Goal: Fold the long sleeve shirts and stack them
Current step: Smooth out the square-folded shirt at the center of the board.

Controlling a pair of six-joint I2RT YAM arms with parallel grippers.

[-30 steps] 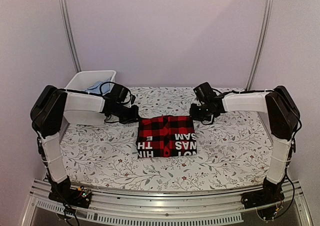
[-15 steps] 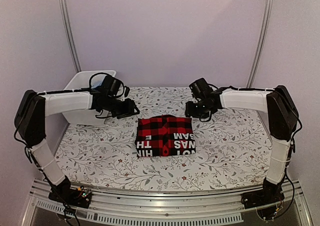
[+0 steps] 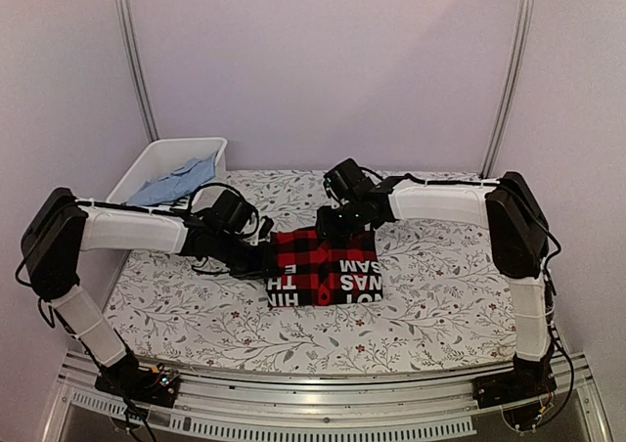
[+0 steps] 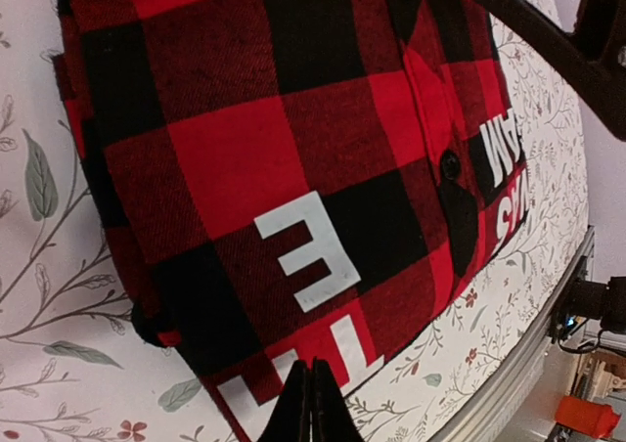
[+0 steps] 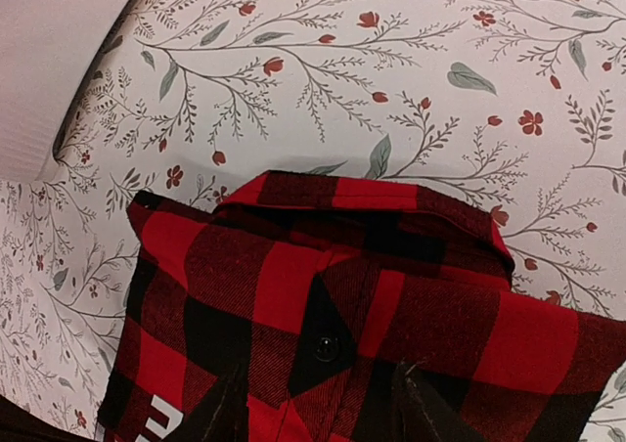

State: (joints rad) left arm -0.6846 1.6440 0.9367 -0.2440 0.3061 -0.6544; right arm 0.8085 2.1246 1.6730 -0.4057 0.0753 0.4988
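Note:
A folded red-and-black check long sleeve shirt (image 3: pixel 325 267) with white lettering lies in the middle of the table. It fills much of the left wrist view (image 4: pixel 293 158) and the lower half of the right wrist view (image 5: pixel 372 315). My left gripper (image 3: pixel 266 257) is at the shirt's left edge, shut, its fingertips (image 4: pixel 311 403) together over the lettered edge with no cloth between them. My right gripper (image 3: pixel 337 222) is open above the shirt's far collar edge, fingers (image 5: pixel 230 403) spread over the button placket. A light blue garment (image 3: pixel 174 181) lies in the white bin.
The white plastic bin (image 3: pixel 161 154) stands at the back left corner of the floral tablecloth (image 3: pixel 450 286). Two metal uprights rise behind the table. The aluminium rail (image 3: pixel 323 413) runs along the near edge.
Both arms have swung to the shirt: the left gripper from near the bin to the shirt's left edge, the right gripper leftward to the collar edge. The shirt has not moved.

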